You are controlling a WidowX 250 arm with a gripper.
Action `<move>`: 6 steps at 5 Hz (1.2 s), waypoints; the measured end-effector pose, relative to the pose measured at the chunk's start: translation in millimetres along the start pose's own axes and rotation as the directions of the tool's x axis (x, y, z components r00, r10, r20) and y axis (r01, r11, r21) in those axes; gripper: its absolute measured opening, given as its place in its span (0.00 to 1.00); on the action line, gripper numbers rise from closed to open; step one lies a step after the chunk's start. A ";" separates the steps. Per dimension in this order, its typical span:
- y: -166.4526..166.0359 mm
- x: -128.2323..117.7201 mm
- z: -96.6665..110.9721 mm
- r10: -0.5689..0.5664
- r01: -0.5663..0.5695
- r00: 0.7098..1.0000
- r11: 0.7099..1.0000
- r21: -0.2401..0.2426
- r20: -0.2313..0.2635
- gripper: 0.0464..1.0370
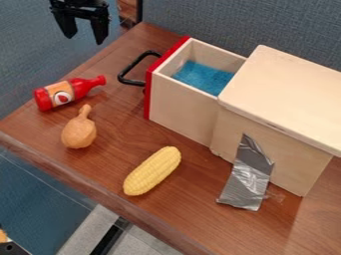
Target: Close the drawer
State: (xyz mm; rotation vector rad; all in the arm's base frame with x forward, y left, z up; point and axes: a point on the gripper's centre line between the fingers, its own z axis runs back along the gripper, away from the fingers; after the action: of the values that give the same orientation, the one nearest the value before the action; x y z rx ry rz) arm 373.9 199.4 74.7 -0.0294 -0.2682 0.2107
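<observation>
Two black fingers stand apart on the claw (85, 40), which hangs past the far left edge of the tabletop (120, 124), well apart from the drawer. From the claw, the pale wooden drawer (180, 104) lies to the right and lower in the view, pulled out of its wooden box (286, 84) so that its open top shows. Its red front (148, 94) is the part nearest the claw, and the black loop handle (130, 67) juts from that front toward the claw's side. Inside sits a blue lining (203, 77). The box is on the side of the drawer away from the claw, with silver tape (246, 179) running down its side onto the wood. Below the claw in the view, a red bottle (50, 97) lies on its side, neck toward the handle. Farther from the claw comes a brown toy drumstick (79, 132), near the bottle, and farther still, a yellow corn cob (152, 171).
</observation>
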 end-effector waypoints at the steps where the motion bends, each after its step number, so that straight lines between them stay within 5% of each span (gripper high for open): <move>1: 0.0 -4.6 -16.3 -0.001 0.001 0.999 1.000 0.006 -0.038 0.96; 6: -48.3 -23.4 -62.9 -0.084 0.082 0.992 0.996 -0.025 -0.093 0.96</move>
State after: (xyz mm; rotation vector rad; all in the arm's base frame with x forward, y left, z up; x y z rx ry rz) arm 378.4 147.2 10.7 -0.0493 -0.1780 0.1237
